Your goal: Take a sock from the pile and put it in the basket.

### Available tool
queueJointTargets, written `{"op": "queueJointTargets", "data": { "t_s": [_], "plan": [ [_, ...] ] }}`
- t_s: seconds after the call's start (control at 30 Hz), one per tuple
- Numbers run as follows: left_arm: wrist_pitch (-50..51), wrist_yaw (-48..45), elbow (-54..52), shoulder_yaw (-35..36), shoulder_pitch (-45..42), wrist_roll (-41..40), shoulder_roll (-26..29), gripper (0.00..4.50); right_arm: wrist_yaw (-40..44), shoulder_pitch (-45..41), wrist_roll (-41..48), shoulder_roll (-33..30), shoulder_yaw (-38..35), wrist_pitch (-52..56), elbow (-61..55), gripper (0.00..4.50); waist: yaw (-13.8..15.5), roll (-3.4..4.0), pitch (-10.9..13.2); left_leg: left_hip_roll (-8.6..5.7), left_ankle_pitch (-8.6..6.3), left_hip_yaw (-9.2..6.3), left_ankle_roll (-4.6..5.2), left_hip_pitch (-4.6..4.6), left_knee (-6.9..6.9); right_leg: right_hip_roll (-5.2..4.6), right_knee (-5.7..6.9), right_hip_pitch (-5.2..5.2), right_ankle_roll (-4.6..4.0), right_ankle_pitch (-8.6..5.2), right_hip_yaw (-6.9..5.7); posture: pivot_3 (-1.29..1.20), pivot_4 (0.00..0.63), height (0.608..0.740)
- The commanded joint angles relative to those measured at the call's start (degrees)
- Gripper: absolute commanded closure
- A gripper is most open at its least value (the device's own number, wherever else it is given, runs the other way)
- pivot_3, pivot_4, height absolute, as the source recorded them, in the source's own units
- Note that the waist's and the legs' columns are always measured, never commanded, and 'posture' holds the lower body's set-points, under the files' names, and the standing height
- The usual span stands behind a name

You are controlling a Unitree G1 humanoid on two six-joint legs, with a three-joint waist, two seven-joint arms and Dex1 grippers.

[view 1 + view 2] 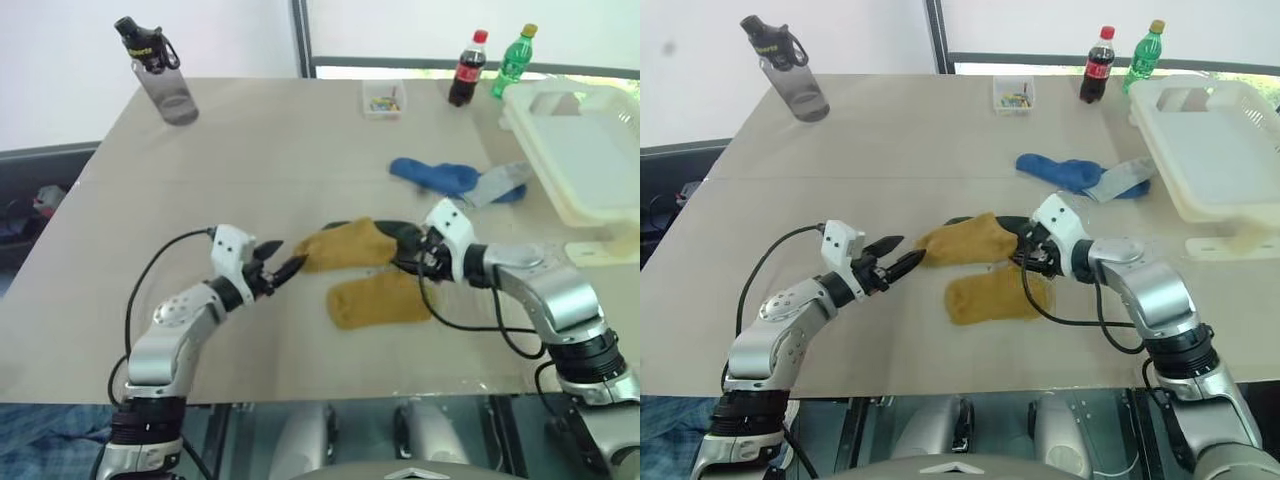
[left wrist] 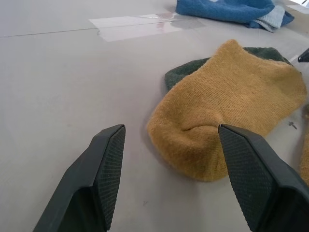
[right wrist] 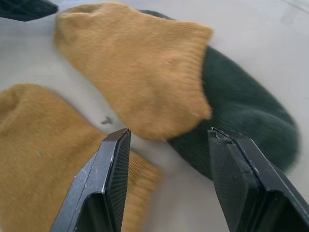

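A mustard-yellow sock (image 1: 345, 246) lies flat on the table, half covering a dark green sock (image 1: 397, 232). A second mustard sock (image 1: 378, 301) lies just in front of it. My left gripper (image 1: 282, 268) is open at the sock's left end, its fingers (image 2: 108, 159) low over the table on either side of the toe (image 2: 203, 140). My right gripper (image 1: 407, 252) is open at the sock's right end, above the cuff and the green sock (image 3: 241, 116). Neither holds anything. The white basket (image 1: 590, 205) stands at the table's right edge.
A blue sock (image 1: 434, 176) and a pale grey sock (image 1: 497, 184) lie near the basket. At the back stand a small clear box (image 1: 383, 99), a cola bottle (image 1: 466, 68), a green bottle (image 1: 514, 60) and, far left, a grey water bottle (image 1: 160, 72).
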Motion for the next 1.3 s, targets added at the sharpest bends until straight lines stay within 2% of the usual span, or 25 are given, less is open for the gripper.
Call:
{"op": "queueJointTargets", "data": {
  "t_s": [0.03,0.23,0.6,0.7,0.73,0.77,0.8,0.83,0.87,1.07,1.3],
  "plan": [
    [0.8,-0.1,2.1,-0.3,-1.9,-0.3,-0.4,1.2,-1.3,-0.8,-0.2,1.0,0.8,-0.3,-0.4,1.89,0.0,0.0,0.0,-0.03,0.0,0.0,0.0,0.0,0.0,0.0,0.0,0.0,0.0,0.0,0.01,0.0,0.15,0.74],
    [0.1,-2.6,5.4,-3.0,-3.6,0.9,-0.6,1.2,-2.7,-1.7,-0.9,1.9,1.3,-0.7,1.1,1.89,0.0,0.0,0.0,-0.06,0.01,0.04,-0.01,-0.01,0.01,0.01,-0.03,0.0,0.0,0.0,0.03,0.0,0.15,0.74],
    [-0.1,-4.6,5.8,-3.7,-3.7,0.8,-0.5,1.2,-4.3,-2.3,-1.0,3.3,1.2,-0.9,1.9,1.89,0.0,0.0,0.0,-0.07,0.01,0.04,-0.01,0.0,0.01,0.01,-0.01,0.0,0.0,0.0,0.03,0.0,0.15,0.74],
    [0.0,-5.0,5.9,-3.7,-3.6,0.8,-0.5,2.07,-4.2,-2.1,-0.9,3.2,1.2,-1.0,1.8,2.75,-0.1,0.0,0.0,-0.07,0.01,0.04,-0.01,0.0,0.01,0.02,-0.01,0.0,0.0,0.0,0.03,0.0,0.15,0.74],
    [0.1,-5.1,6.0,-3.7,-3.6,0.7,-0.5,2.69,-4.2,-2.1,-0.9,3.2,1.2,-1.0,1.7,3.41,-0.1,0.0,0.0,-0.07,0.01,0.04,-0.01,0.0,0.01,0.02,-0.02,0.0,0.0,0.0,0.03,0.0,0.15,0.74],
    [0.2,-5.2,6.0,-3.7,-3.6,0.7,-0.5,3.0,-4.2,-2.0,-0.9,3.2,1.2,-1.0,1.7,3.72,-0.1,0.0,0.0,-0.07,0.01,0.04,-0.01,0.0,0.01,0.02,-0.01,0.0,0.0,0.0,0.04,0.0,0.15,0.74],
    [0.2,-5.2,6.0,-3.7,-3.6,0.8,-0.5,3.48,-4.2,-2.0,-0.9,3.2,1.1,-1.0,1.6,4.26,-0.1,0.0,0.0,-0.07,0.01,0.04,-0.01,0.0,0.01,0.02,-0.01,0.0,0.0,0.0,0.03,0.0,0.15,0.74],
    [0.2,-5.2,6.0,-3.7,-3.6,0.7,-0.5,4.0,-4.2,-1.9,-0.9,3.2,1.1,-1.0,1.6,4.5,-0.1,0.0,0.0,-0.07,0.01,0.04,-0.01,0.0,0.01,0.02,-0.01,0.0,0.0,0.0,0.03,0.0,0.15,0.74],
    [0.2,-5.2,6.0,-3.8,-3.6,0.7,-0.5,4.46,-4.2,-1.9,-0.9,3.2,1.1,-0.9,1.5,4.5,-0.1,0.0,0.0,-0.07,0.01,0.04,-0.01,0.0,0.01,0.02,-0.01,0.0,0.0,0.0,0.03,0.0,0.15,0.74],
    [-0.8,-5.8,5.7,-3.7,-3.6,0.3,-1.0,4.46,-4.1,-1.6,-0.6,2.9,0.8,-0.6,0.7,4.5,-0.1,0.0,0.0,-0.06,0.01,0.04,-0.01,0.0,0.01,0.02,-0.01,0.0,0.0,0.0,0.03,0.0,0.15,0.74],
    [2.1,-10.0,-6.6,-0.7,1.5,-10.6,-2.2,4.46,-0.9,1.0,6.1,1.1,-3.8,3.2,-4.7,4.5,-0.1,0.0,0.0,-0.04,0.0,0.04,-0.01,-0.04,0.01,-0.01,-0.06,0.0,0.0,0.0,0.05,0.0,0.15,0.74]
  ]
}}
